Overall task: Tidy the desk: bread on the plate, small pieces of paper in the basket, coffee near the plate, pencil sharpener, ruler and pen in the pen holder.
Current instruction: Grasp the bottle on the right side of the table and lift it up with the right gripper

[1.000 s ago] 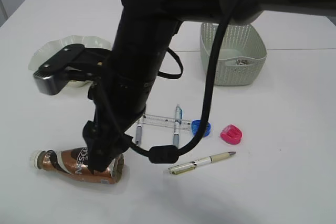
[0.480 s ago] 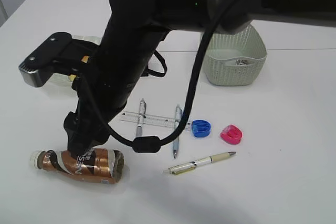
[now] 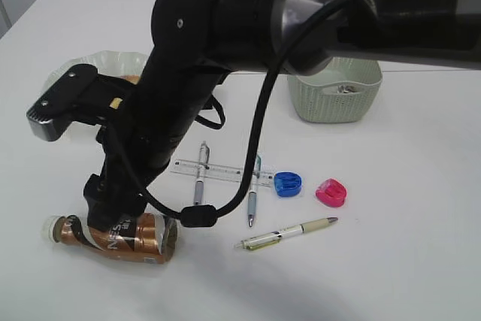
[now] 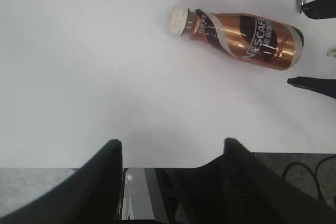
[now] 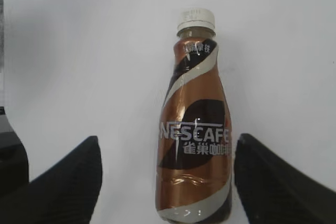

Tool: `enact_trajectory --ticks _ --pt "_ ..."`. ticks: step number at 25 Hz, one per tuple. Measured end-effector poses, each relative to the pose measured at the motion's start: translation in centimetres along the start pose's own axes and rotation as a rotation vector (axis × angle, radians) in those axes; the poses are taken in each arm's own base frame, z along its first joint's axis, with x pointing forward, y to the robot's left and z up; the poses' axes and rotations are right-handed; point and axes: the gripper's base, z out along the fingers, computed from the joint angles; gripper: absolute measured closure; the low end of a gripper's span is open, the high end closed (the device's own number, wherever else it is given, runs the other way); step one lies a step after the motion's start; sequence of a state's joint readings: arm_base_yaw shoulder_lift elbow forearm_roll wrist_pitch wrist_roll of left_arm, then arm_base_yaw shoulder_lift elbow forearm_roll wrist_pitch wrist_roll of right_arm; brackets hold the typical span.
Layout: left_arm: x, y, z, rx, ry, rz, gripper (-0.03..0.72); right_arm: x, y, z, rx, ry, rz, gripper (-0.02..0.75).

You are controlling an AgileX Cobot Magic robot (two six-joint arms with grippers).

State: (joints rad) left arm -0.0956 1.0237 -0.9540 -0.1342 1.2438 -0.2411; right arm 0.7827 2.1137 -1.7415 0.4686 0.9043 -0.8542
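Exterior view gives you the right arm reaching across to the left, its gripper (image 3: 113, 219) down over the coffee bottle (image 3: 113, 236) lying on the table (image 3: 421, 261); pens (image 3: 199, 174), ruler (image 3: 222, 172), two sharpeners (image 3: 287, 183) and the basket (image 3: 334, 80) lie apart. Left wrist view shows you the left gripper (image 4: 170, 156) spread open and holding nothing, well back from the bottle (image 4: 239, 38). Right wrist view shows you the right gripper (image 5: 165, 177) with fingers (image 5: 68, 182) wide on either side of the bottle (image 5: 194, 145), not touching it.
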Motion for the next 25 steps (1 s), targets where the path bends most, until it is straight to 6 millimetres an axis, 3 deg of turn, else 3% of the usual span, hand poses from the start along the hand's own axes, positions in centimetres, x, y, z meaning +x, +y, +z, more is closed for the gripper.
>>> enact_trajectory --ticks 7,15,25 --pt "0.0 0.0 0.0 -0.001 0.0 0.003 0.246 -0.3 -0.5 0.7 -0.026 0.037 -0.089 0.166" --pt "0.0 0.0 0.0 -0.001 0.0 0.003 0.246 -0.8 -2.5 2.4 -0.009 0.17 -0.054 0.167" --pt "0.0 0.0 0.0 -0.003 -0.001 0.006 0.248 0.2 -2.5 4.0 -0.05 0.26 -0.051 0.167"
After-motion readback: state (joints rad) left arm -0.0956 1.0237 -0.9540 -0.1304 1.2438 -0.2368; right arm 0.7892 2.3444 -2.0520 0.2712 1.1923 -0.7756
